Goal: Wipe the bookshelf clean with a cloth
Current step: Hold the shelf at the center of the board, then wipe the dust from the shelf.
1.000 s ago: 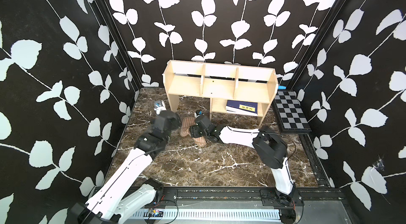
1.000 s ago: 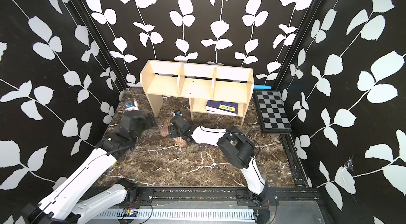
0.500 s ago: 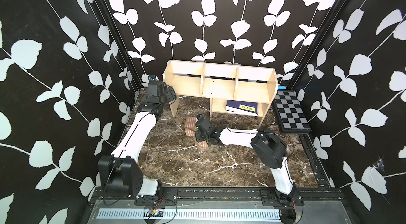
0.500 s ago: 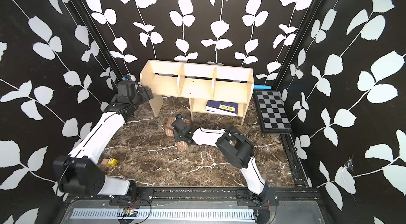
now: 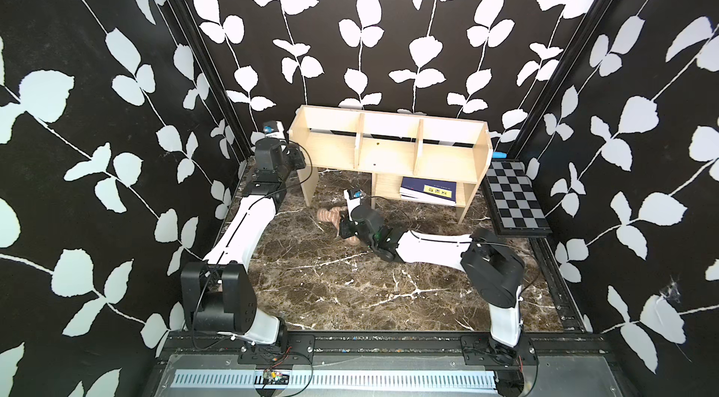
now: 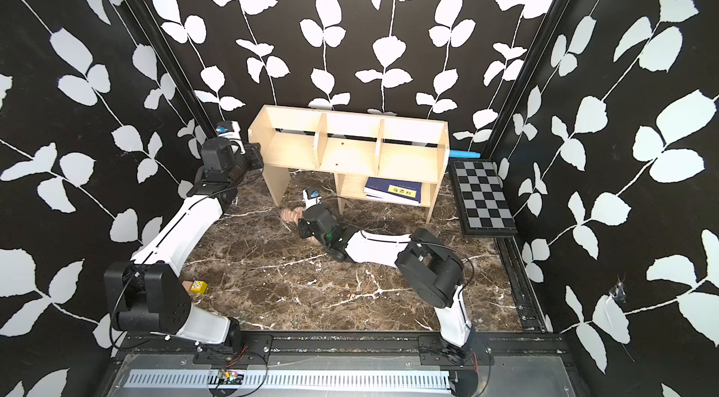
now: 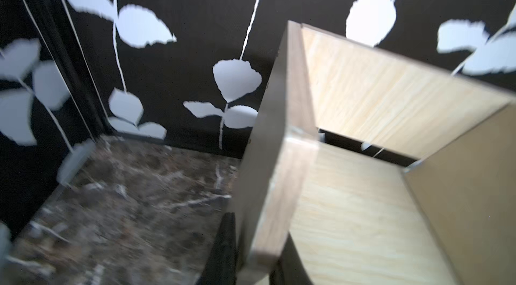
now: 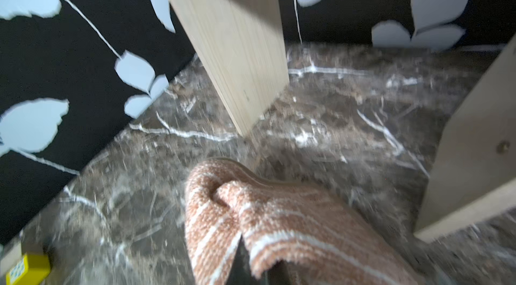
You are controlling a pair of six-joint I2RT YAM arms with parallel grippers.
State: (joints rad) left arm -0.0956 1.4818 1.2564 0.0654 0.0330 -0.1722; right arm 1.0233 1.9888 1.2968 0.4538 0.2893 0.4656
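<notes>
Black walls printed with white leaves close in a brown marble desk (image 5: 350,286), and the bookshelf (image 5: 389,159) stands at its far edge. The left gripper (image 5: 296,159) is pressed up to the shelf's outer end panel. Its wrist view shows a dark finger on either side of that panel's front edge, so it reads as closed on the wood. That looks like a bracing hold, meant to stop the light shelf sliding once rubbing begins.

The right gripper (image 5: 345,228) is raised above the desk, clamped tight on the cloth (image 5: 327,214). A fold is pinched between its fingers, and the rest sticks out ahead of it above the marble. Gathering the towel like this probably gives a firm pad to push with.

Beyond this gripper rises the shelf's leg, with the open space under the shelf past it. The lower shelf lies off to one side, holding a dark blue book (image 5: 428,190). The cloth does not touch any wood, so I judge wiping has not started. The gripper must first take the cloth across to the shelf's left leg.

A chequered board (image 5: 513,200) lies well away from both grippers.
</notes>
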